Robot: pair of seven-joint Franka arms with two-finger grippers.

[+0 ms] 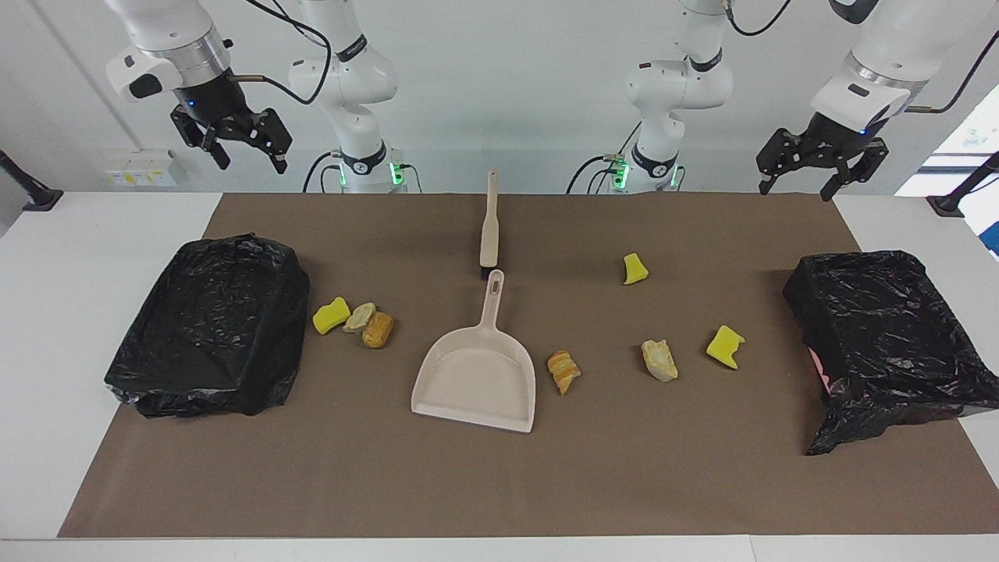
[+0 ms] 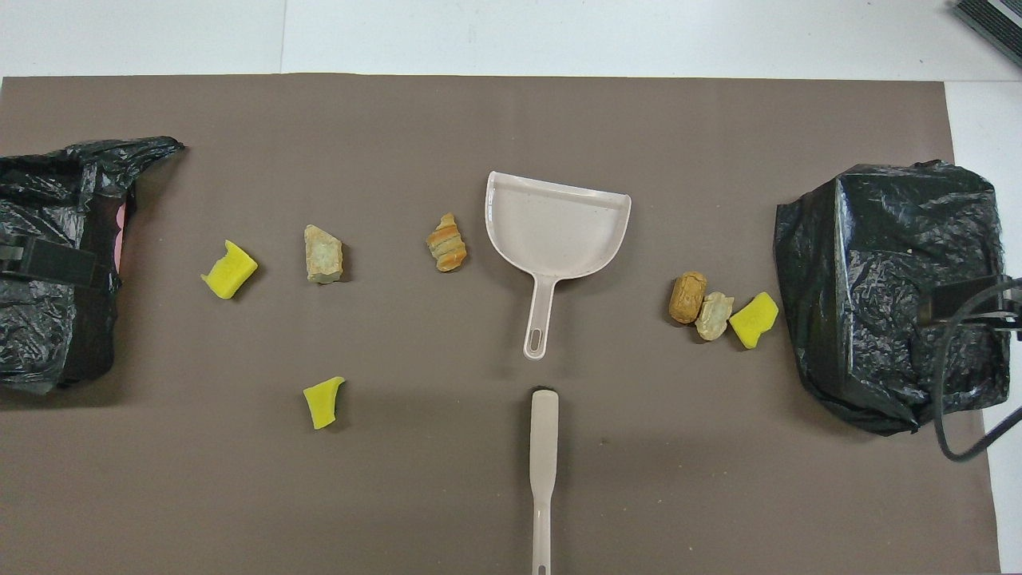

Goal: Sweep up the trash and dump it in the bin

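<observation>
Trash (image 1: 378, 329) untouched; both hands raised (open).

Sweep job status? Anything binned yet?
Done: nothing visible; all seven trash pieces lie on the mat. In hand: nothing; left gripper and right gripper hang open, raised. Left: dustpan and brush untouched; everything remains to sweep and dump into the bins.

Brush (image 2: 543, 471) handle end cut off at overhead view's bottom edge.

Lit evenly and brightly from overhead; soft shadows pooling under objects, glare glinting on black bin liners (image 1: 215, 320); sharp throughout.
</observation>
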